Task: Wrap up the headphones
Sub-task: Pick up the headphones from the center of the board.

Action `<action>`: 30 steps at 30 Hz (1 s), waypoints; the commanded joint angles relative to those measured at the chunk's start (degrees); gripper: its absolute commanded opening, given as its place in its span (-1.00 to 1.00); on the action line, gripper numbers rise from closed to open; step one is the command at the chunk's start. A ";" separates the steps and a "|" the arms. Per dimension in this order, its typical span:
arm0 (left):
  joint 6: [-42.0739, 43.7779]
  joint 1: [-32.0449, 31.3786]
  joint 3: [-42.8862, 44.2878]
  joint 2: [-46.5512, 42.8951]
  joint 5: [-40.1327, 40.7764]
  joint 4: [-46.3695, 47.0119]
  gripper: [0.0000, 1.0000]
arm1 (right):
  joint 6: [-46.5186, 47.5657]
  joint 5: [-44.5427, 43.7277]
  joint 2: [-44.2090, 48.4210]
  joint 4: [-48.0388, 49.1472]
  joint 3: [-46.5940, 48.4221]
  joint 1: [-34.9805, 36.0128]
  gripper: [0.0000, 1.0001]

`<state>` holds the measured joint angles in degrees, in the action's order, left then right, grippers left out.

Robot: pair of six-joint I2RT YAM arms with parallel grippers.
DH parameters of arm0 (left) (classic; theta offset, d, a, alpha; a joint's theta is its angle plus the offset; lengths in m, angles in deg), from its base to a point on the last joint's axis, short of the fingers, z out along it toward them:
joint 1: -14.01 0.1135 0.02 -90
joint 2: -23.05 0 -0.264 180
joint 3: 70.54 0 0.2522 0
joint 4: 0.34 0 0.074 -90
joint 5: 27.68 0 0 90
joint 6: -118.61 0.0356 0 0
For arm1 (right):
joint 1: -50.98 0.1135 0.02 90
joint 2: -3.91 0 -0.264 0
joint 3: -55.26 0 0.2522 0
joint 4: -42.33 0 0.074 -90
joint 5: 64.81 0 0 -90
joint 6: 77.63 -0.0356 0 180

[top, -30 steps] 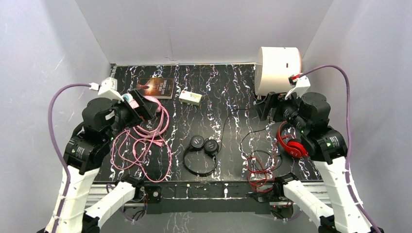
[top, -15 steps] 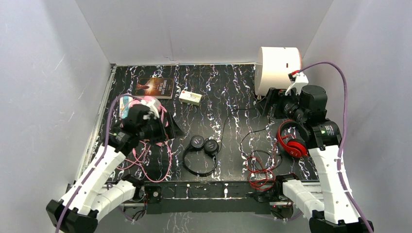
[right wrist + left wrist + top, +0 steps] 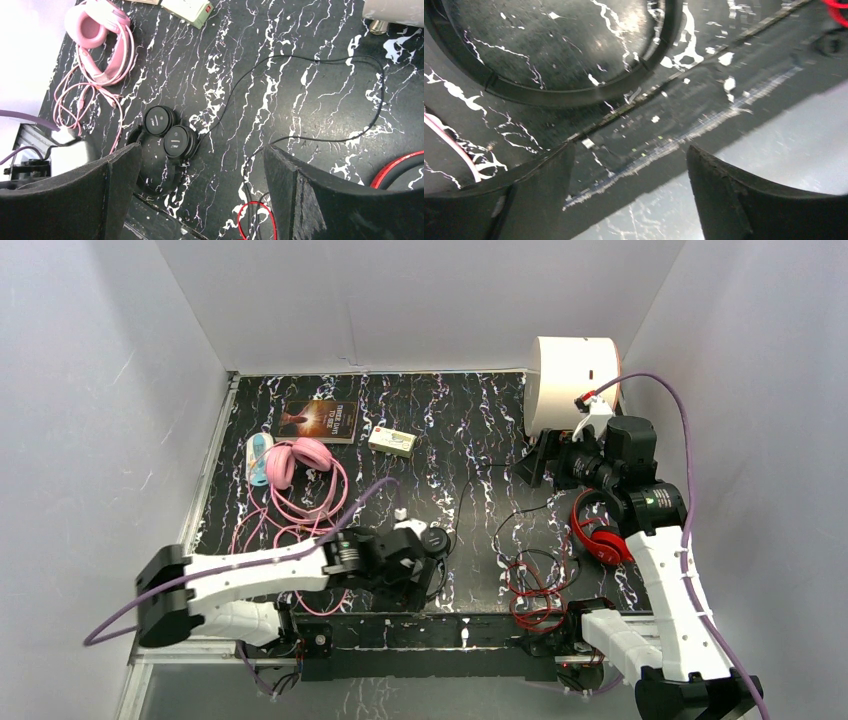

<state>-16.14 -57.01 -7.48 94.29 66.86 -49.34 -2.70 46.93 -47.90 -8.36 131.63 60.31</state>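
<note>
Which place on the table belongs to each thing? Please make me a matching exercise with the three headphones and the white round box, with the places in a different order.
Things:
1. pink headphones
2. black headphones
3. red headphones
4. white round box

Places:
A. far right corner
B. middle, near the front edge
C. left side, towards the back
D. right side, nearer than the far corner

Pairs: 1-C, 2-B, 3-D, 4-A
</note>
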 commanded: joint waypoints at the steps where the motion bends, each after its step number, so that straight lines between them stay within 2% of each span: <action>1: 3.22 -2.09 3.93 8.30 8.34 1.50 0.48 | 0.45 2.73 0.86 4.96 0.28 -0.54 0.97; 4: 4.50 -2.47 3.80 12.57 6.63 7.46 0.46 | 0.80 2.64 1.17 4.96 -0.02 -0.51 0.97; 8: 5.65 -2.54 4.20 18.33 8.58 10.53 0.35 | 0.92 2.85 1.79 5.29 -0.66 -0.54 0.97; 14: 5.21 -2.54 4.09 22.31 12.61 11.19 -0.09 | 0.83 3.75 1.65 5.90 -1.29 -0.58 0.97; 15: 5.05 -2.54 3.80 21.67 12.76 11.01 -0.16 | 0.83 3.96 1.63 5.84 -1.19 -0.55 0.97; 18: 4.62 -2.54 2.47 17.56 13.87 9.53 -0.56 | 0.83 3.94 1.86 5.77 -1.45 -0.56 0.97; 20: 4.75 -2.54 2.45 13.59 13.73 7.96 -0.62 | 0.83 4.26 1.90 6.02 -1.99 -0.56 0.97; 24: 5.49 -1.95 3.12 4.13 10.41 7.11 -0.86 | 1.17 5.36 1.36 6.25 -3.35 -0.53 0.97; 30: 6.73 3.05 5.63 -7.50 4.21 5.83 -1.00 | 0.97 7.82 0.76 7.14 -5.06 -0.53 0.97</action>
<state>-10.72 -57.45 -4.50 92.74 74.83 -41.71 -2.31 51.74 -47.18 -4.51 127.10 60.00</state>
